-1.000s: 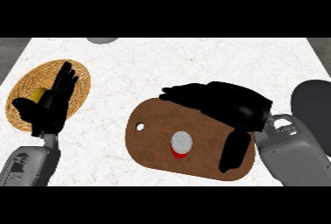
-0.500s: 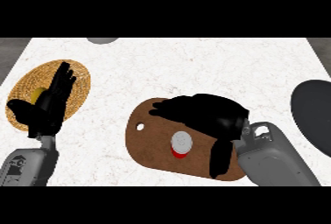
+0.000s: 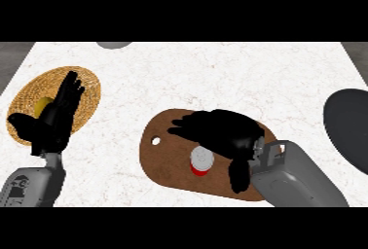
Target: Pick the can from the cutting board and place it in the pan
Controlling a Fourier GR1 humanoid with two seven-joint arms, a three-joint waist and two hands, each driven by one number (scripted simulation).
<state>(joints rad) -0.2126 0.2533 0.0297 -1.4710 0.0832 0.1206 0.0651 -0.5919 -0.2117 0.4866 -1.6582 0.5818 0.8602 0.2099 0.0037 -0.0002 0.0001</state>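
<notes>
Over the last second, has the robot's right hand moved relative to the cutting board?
Yes. The right hand has shifted leftward over the cutting board, toward the can.

The right hand (image 3: 219, 133) covers the upper middle of the cutting board (image 3: 169, 165), and its thumb is to the right of the can. The pan (image 3: 348, 129) is cut off by the right edge. The left hand (image 3: 54, 119) hides part of a woven mat (image 3: 86, 90).

Bare counter (image 3: 287, 87) lies between cutting board (image 3: 169, 170) and pan (image 3: 348, 129), seemingly unobstructed.
</notes>
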